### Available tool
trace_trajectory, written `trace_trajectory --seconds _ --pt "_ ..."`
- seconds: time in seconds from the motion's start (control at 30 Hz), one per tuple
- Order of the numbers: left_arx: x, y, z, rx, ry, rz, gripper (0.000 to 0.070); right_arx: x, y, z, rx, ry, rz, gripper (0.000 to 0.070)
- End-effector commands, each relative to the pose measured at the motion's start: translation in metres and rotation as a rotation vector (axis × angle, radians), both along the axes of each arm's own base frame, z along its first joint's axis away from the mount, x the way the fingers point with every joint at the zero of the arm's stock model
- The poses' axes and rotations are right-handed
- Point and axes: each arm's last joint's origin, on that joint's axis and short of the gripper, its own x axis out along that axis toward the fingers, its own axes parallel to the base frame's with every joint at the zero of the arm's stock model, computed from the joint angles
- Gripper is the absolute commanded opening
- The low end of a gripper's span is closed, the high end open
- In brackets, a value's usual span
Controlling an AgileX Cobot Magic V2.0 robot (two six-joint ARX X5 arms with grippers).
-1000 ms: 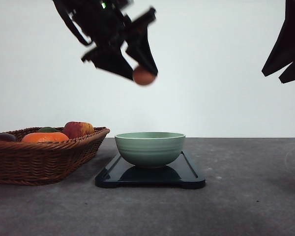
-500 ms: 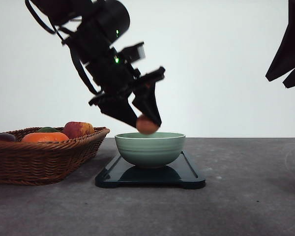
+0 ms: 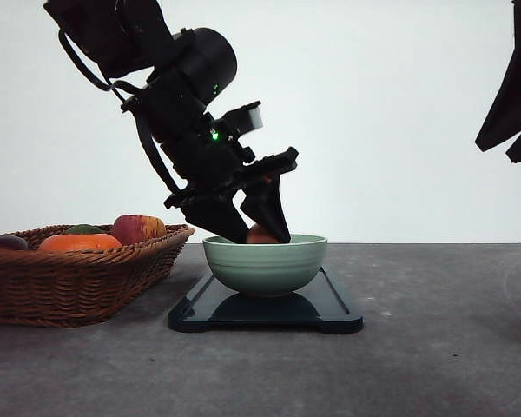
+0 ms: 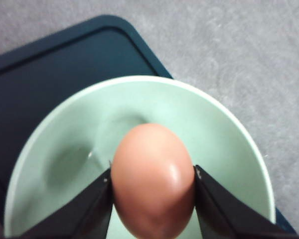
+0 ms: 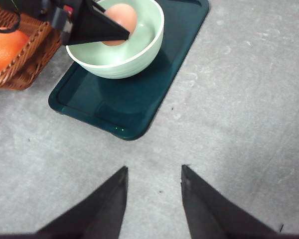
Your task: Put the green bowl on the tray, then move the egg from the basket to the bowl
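Note:
The pale green bowl point(image 3: 265, 262) stands on the dark tray point(image 3: 330, 313) at the table's middle. My left gripper point(image 3: 259, 234) is shut on a brown egg point(image 4: 153, 179), and its fingertips dip just inside the bowl's rim, so the egg point(image 3: 260, 234) hangs partly below the rim. In the right wrist view the egg point(image 5: 120, 20) sits over the bowl point(image 5: 122, 55) on the tray point(image 5: 134, 94). The wicker basket point(image 3: 74, 282) lies to the left of the tray. My right gripper point(image 5: 153, 172) is open, raised high at the right with nothing in it.
The basket holds an orange fruit point(image 3: 78, 242), a red apple point(image 3: 137, 228) and a dark item point(image 3: 2, 241) at its left end. Bare grey tabletop point(image 3: 434, 347) stretches to the right of the tray and along the front.
My left arm has come down with the egg, from high above the bowl to the rim and now into the bowl's mouth. The right arm has barely shifted.

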Motion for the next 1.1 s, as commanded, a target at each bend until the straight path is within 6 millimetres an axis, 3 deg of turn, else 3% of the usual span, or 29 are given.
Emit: trace_trajectory --seconds 0.0,0.93,1.0,1.07 --pt "0.003 -0.007 -0.006 0.009 -0.012 -0.019 0.0190 0.000 0.001 0.001 -0.001 -0.007 0.009 0.0209" --pt "0.007 -0.009 -0.016 0.014 -0.002 -0.003 0.0196 0.000 0.001 0.001 -0.001 -0.006 0.009 0.0209" --pt "0.007 -0.009 -0.016 0.014 -0.001 -0.002 0.0209 0.000 0.001 0.001 -0.002 -0.006 0.009 0.0209" --pt "0.007 -0.009 -0.017 0.012 0.002 0.001 0.0266 0.000 0.001 0.001 -0.002 -0.006 0.009 0.0209"
